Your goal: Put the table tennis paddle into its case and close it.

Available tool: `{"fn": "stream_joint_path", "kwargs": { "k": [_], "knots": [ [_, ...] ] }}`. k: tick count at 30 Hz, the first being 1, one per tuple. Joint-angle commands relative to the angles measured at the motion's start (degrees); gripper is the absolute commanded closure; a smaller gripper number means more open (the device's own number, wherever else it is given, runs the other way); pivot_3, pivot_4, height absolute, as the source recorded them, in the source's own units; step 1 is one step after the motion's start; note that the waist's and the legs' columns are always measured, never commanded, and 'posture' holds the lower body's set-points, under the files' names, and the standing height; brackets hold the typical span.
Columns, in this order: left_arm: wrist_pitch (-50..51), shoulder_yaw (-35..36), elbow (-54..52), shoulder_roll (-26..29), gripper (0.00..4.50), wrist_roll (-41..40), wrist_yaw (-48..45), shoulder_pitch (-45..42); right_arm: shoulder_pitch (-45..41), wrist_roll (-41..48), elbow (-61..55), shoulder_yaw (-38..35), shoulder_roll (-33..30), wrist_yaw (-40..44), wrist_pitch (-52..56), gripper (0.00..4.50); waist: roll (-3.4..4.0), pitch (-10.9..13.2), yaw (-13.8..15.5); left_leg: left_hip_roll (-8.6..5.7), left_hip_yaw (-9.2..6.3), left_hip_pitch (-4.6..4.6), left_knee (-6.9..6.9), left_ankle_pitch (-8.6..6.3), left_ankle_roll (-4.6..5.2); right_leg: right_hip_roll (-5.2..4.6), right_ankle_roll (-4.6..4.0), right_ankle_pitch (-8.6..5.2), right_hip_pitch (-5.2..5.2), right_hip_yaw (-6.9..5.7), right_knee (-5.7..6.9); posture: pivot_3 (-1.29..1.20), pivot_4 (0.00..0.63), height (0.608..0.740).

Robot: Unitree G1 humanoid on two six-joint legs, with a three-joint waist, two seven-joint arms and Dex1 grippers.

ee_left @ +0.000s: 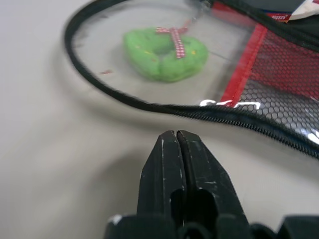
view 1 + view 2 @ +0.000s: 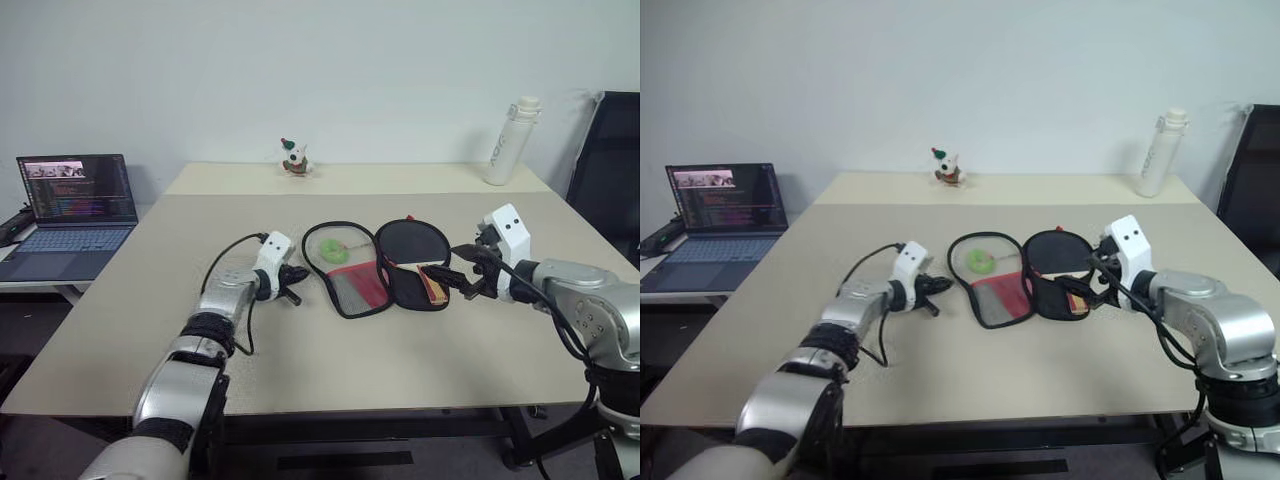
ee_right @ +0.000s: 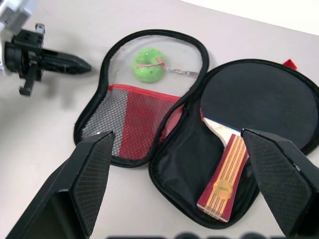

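Head cam: the case (image 2: 375, 268) lies unzipped and spread flat mid-table (image 2: 300, 350), the table tennis paddle (image 2: 415, 250) resting in its right half, handle toward the robot. L gripper (image 2: 296, 278), fingers pressed shut on nothing, sits just left of the case; R gripper (image 2: 458, 272) hovers at the handle end, fingers spread wide. L wrist cam: closed fingertips (image 1: 175, 149) near the zip edge; green ring tag (image 1: 166, 54) lies inside the mesh half. R wrist cam: paddle in the black half, fingers (image 3: 84, 179) apart above it.
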Motion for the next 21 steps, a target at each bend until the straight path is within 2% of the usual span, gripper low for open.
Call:
{"fn": "stream_joint_path", "kwargs": {
  "k": [1, 8, 15, 18, 21],
  "knots": [
    [-2.15, 1.54, 3.83, -1.99, 4.46, 0.14, -0.23, -3.39, 0.38, 0.21, -1.40, -1.34, -0.12, -0.79, -2.21, 0.03, -0.01, 0.01, -0.03, 0.00, 0.00, 0.00, 0.00, 0.00, 0.00, 0.00, 0.00, 0.00, 0.00, 0.00, 0.00, 0.00, 0.150, 0.740],
    [-4.91, 2.80, 5.27, -6.34, 4.46, -0.68, -5.03, -10.47, 3.32, 0.50, -0.73, -5.06, -3.93, 0.52, -4.30, 0.03, -0.08, 0.05, 0.23, -0.01, -0.04, -0.04, 0.02, 0.00, 0.00, 0.00, 0.00, 0.00, -0.01, -0.05, 0.02, 0.00, 0.150, 0.740],
    [-5.69, 5.62, 7.81, -15.41, 4.46, -1.77, -4.06, -22.41, 7.44, 1.53, 0.64, -8.63, -10.09, 3.85, -3.99, 0.03, -0.14, 0.10, 1.41, -0.09, -0.12, -0.21, 0.05, 0.00, 0.00, -0.05, 0.10, 0.06, 0.04, -0.16, -0.32, 0.00, 0.150, 0.740],
    [-6.51, 6.45, 8.14, -18.20, 4.46, -1.84, -4.29, -24.28, 6.65, 0.98, 2.69, -8.99, -10.39, 2.66, -3.74, 0.03, -0.14, 0.09, 1.03, -0.08, -0.07, -0.20, 0.02, -0.03, 0.05, -0.04, 0.18, 0.10, 0.10, -0.13, -0.49, 0.00, 0.150, 0.740],
    [-6.79, 7.01, 7.22, -18.36, 4.46, -2.03, -6.19, -23.73, 4.89, 0.21, 5.51, -8.02, -10.10, 1.96, -4.66, 0.03, -0.12, 0.10, -0.08, -0.03, 0.00, -0.15, 0.01, -0.05, 0.08, -0.01, 0.20, 0.11, 0.10, -0.05, -0.48, 0.00, 0.150, 0.740]
  ]
}}
